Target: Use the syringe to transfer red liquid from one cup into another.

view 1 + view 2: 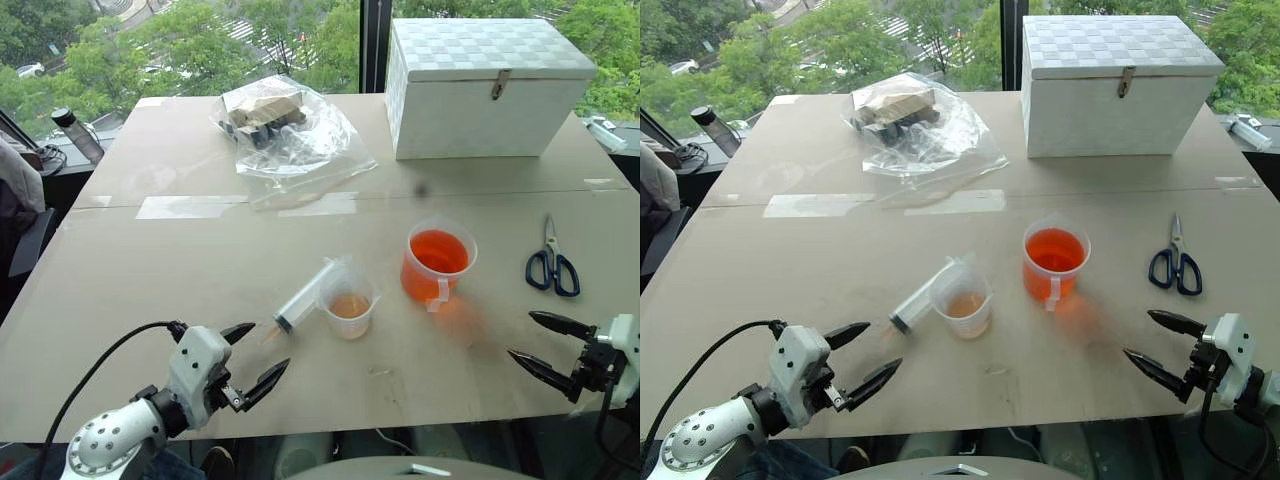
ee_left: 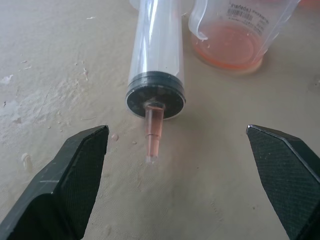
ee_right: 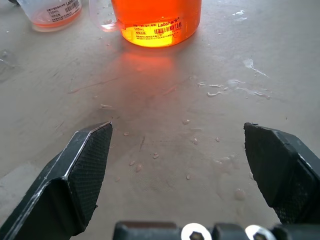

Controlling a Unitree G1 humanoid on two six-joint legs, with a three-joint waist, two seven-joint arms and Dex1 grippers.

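1. A beige table [image 1: 150,280] with a matte, slightly scuffed top sits by a window. At its far edge are a white box [image 1: 485,85] with a quilted pattern and a metal latch, and a crumpled clear plastic bag [image 1: 290,130] holding dark items. Blue-handled scissors [image 1: 551,262] lie near the right edge.
2. Nothing stands between either gripper and the cups. Small droplets speckle the table in front of the right gripper.
3. The left gripper [image 1: 252,358] hangs just above the near left part of the table, its black, pointed, textured fingers spread wide and holding nothing. The syringe's tip lies just ahead of it, between the finger lines but not touching.
4. The right gripper [image 1: 545,345] hangs at the near right, fingers also spread wide and empty, pointing toward the taller cup.
5. The syringe [image 1: 305,296], a clear plastic barrel with a black seal and an orange tip, lies on the table, its plunger end against the small clear beaker [image 1: 350,305].
6. The beaker holds a shallow layer of red liquid [image 2: 227,47]. To its right, apart, stands the taller handled cup [image 1: 437,262], filled with bright orange-red liquid.
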